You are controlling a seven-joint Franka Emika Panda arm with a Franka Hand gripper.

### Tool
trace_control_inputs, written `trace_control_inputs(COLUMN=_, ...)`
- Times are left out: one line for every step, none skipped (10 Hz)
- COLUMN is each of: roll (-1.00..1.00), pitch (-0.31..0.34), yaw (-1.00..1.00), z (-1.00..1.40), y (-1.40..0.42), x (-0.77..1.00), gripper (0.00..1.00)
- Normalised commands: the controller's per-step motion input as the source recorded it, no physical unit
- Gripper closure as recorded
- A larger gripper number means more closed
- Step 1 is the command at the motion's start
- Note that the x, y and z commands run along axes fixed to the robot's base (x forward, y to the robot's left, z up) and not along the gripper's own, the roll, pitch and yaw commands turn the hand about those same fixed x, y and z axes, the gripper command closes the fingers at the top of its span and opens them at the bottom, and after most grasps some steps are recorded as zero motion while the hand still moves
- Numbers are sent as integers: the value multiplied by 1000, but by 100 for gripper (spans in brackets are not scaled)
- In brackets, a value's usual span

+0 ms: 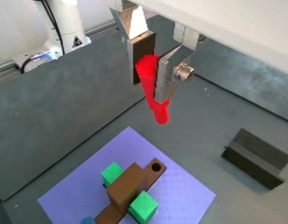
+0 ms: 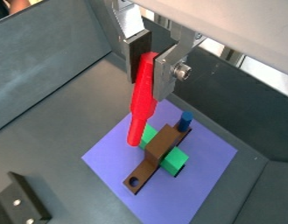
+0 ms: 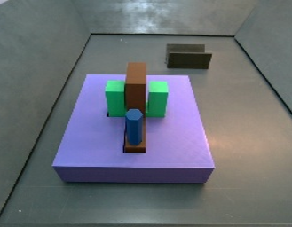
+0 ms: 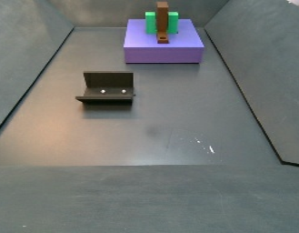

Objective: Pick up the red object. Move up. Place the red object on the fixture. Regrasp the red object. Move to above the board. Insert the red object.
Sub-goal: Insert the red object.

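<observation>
Two silver finger plates of the gripper [image 1: 150,68] are clamped on the red object [image 1: 153,87], visible in both wrist views; gripper [image 2: 153,63] is not in either side view

Red object [image 2: 140,109]: bright red, thin, long stick. Upper part sits between the dark pads, lower part sticks out well past the fingertips. In a wrist view the free end narrows to a small tip. It hangs in the air, touching nothing but the fingers [image 1: 171,75]

Below the gripper: the board [image 1: 94,188], flat lavender-purple slab on the grey floor. In a wrist view the red tip lines up over the board [image 2: 116,157] near its edge, but height above it can't be judged

On the board, down from the gripper: green blocks [image 2: 174,159], a brown upright piece [image 2: 153,156] with a round hole at one end, and a blue peg [image 2: 185,120] at the other end. Side view shows the same set: board [image 3: 100,151], brown piece [image 3: 136,93] standing between the green blocks [image 3: 116,97], blue peg [image 3: 134,127] upright at its foot

Fixture [image 1: 256,157]: dark L-shaped bracket on the floor, well apart from the gripper and off the board. Also seen in both side views [image 3: 190,58] [image 4: 106,87], nothing on it
</observation>
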Motion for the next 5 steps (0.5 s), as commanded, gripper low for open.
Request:
trace_control_inputs(roll=-129, pitch=100, yaw=-163, z=-134, y=0, x=234, gripper=100)
trace_control_inputs(roll=-417, pitch=73, yaw=-69, z=-189, y=280, x=317, gripper=100)
trace_control_inputs(roll=-500, pitch=46, yaw=-34, z=-49, y=351, x=449, gripper=100)
trace_control_inputs(roll=-500, pitch=27, yaw=-26, z=0, y=294, x=471, gripper=100)
trace_control_inputs(roll=-500, pitch=27, yaw=-11, z=0, y=300, x=497, gripper=100)
